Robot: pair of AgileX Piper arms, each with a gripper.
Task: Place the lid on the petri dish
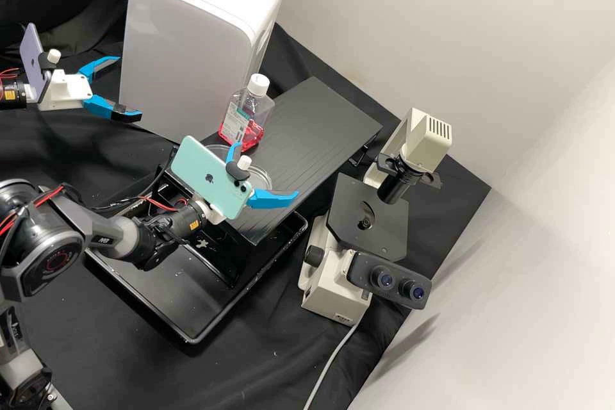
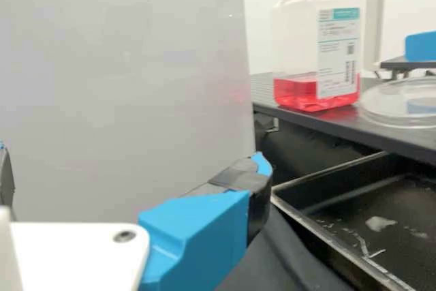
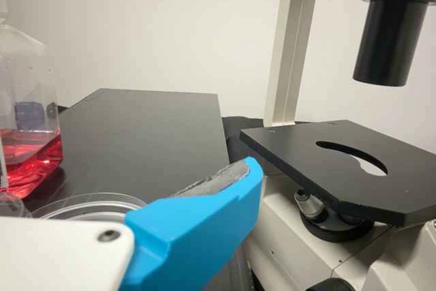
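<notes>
Black cloth covers the bench [image 1: 128, 359], with a pale wall behind it. At far left stands a white box-like device [image 1: 192, 38]. Just right of it a raised black platform [image 1: 320, 128] sits over a black tray [image 1: 186, 295]. A bottle of red liquid [image 1: 245, 116] stands on the platform's far left part. The petri dish [image 2: 398, 103] lies on the platform near the bottle, towards the near edge, and I cannot separate lid from base. My right claw [image 1: 267, 168] is at the dish, released, its blue fingers spread wide with the dish between them. I cannot tell whether either finger touches the rim. My left claw [image 1: 126, 88] hangs at far left, well apart from the dish, just beside the white device. It is also released, with its fingers splayed and nothing between them. A microscope [image 1: 371, 237] stands at the right of the platform, its stage close to the right claw's side.
</notes>
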